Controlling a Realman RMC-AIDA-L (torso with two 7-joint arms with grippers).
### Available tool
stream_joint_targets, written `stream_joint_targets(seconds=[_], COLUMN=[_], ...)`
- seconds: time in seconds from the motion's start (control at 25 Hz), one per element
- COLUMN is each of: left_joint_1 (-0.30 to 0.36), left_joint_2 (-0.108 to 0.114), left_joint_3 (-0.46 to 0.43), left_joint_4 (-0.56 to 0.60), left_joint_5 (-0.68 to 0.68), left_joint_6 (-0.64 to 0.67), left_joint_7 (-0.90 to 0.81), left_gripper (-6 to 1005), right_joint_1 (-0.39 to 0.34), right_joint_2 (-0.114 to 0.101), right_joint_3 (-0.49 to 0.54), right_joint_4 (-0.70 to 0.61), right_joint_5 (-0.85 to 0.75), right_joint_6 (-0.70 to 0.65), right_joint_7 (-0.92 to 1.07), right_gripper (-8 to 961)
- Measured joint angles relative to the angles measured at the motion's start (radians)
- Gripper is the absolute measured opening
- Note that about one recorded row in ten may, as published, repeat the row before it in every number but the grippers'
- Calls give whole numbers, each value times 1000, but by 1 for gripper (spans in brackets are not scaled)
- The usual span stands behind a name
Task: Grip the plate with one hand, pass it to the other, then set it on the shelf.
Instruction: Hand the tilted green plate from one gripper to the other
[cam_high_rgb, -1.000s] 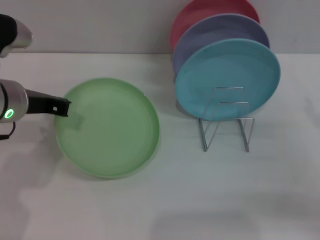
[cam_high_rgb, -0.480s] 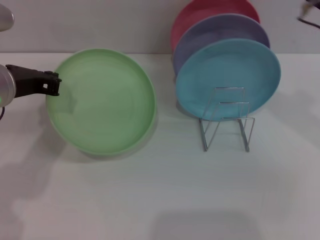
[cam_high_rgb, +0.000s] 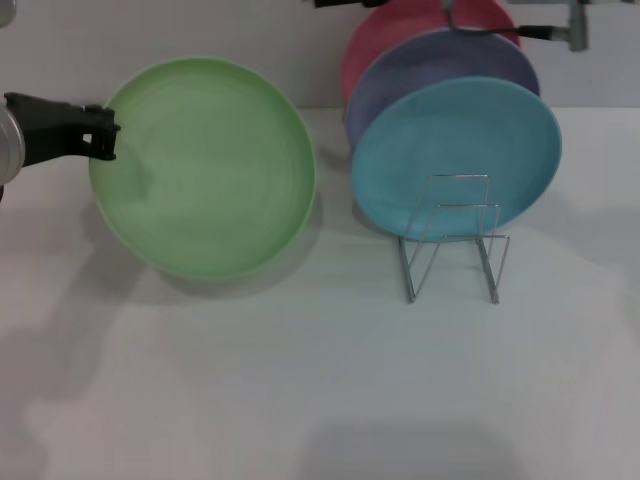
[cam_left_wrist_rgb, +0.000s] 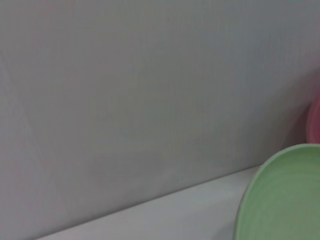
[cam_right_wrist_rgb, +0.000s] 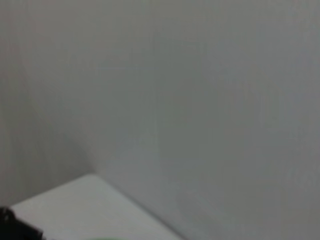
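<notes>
Plate: the green plate (cam_high_rgb: 205, 168) was up off the counter (cam_high_rgb: 320, 380), tipped so its face showed to the head camera. Its shadow lay on the counter under it. In the left wrist view only part of it showed.

Left gripper: the black left gripper (cam_high_rgb: 103, 133) was at the left edge of the plate. Its fingers were closed on the rim and held the plate up.

Left arm: it came in from the left side of the head view. Only a bit of it showed.

Right gripper: some dark and grey parts (cam_high_rgb: 545, 30) showed at the very top of the head view, above the rack plates. They seemed to be the right gripper. I could not tell if its fingers were open or closed.

Rack: the thin silver wire rack (cam_high_rgb: 455, 240) stood on the counter, to the right of the green plate and apart from it.

Rack plates: three plates stood on edge in the rack. The blue plate (cam_high_rgb: 455, 155) was in front, the purple plate (cam_high_rgb: 440, 60) was behind it, and the pink plate (cam_high_rgb: 385, 25) was at the back. The front loops of the rack held no plate.

Wall: a plain grey wall (cam_high_rgb: 180, 40) rose behind the counter. It filled most of both wrist views.
</notes>
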Motion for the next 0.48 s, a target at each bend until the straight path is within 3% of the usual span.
stream_joint_targets(seconds=[0.08,0.48], left_joint_1=[0,4], left_joint_2=[-1,-2], left_joint_3=[1,16], left_joint_4=[7,25], left_joint_5=[0,-7], left_joint_6=[1,1], left_joint_7=[5,8], left_gripper=[38,40], right_joint_1=[80,208], right_joint_2=[-3,7], right_joint_3=[31,37], right_joint_4=[-84,-311], right_joint_5=[-22,-99], right_joint_6=[54,36], right_joint_7=[28,30], right_gripper=[825,822])
